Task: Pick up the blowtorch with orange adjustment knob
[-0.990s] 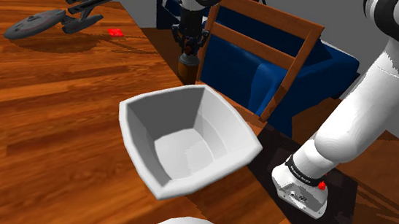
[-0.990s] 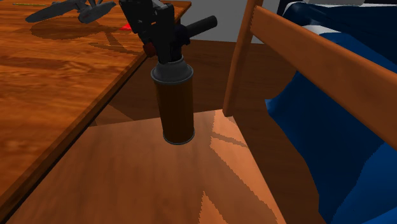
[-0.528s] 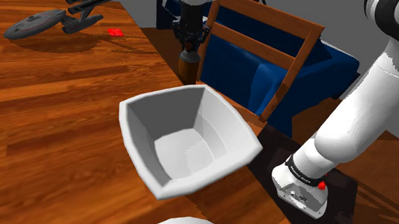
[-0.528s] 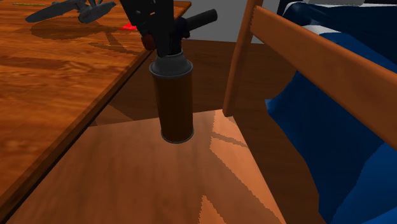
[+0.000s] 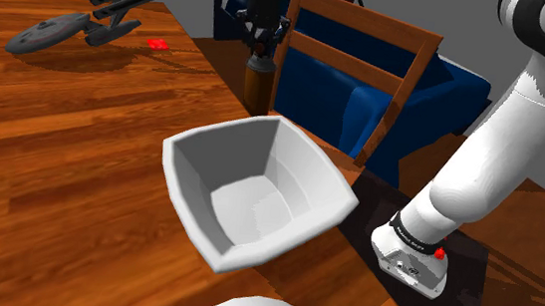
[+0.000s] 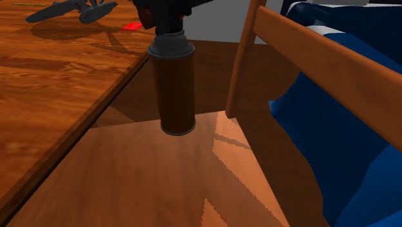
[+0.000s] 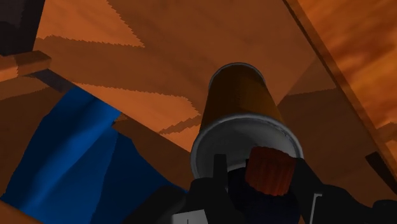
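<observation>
You'll find the blowtorch (image 6: 172, 84) upper centre of the second exterior view: brown canister, grey shoulder, ribbed orange knob (image 7: 270, 170); your gripper (image 7: 261, 181) is clamped on its black head.

My arm (image 5: 479, 173): fat white rounded links w/ dark grey joint bands (image 5: 502, 13). Base collar (image 5: 414, 263) pale grey, black strip (image 5: 409, 231) w/ tiny white text, small red dot (image 5: 439, 253). My gripper (image 5: 259, 44) & fingers (image 7: 219, 173): all black, blocky.

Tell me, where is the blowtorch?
In the second exterior view the blowtorch is clasped by the hand at the top, over the wooden chair seat, with the table on that view's left and the chair back on its right.
</observation>
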Available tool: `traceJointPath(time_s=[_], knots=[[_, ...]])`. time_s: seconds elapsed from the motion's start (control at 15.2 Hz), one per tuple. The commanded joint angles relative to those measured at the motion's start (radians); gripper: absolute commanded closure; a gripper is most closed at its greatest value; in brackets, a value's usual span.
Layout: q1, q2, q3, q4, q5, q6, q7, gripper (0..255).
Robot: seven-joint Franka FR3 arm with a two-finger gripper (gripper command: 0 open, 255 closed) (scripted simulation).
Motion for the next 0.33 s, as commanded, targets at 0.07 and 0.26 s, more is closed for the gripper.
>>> traceJointPath(time_s=[0.07,0.26], knots=[[0.001,-0.001,0.001,0.042,0.001,-0.041,-0.004,255],[0.002,0.001,0.002,0.060,0.000,-0.056,-0.006,255]])
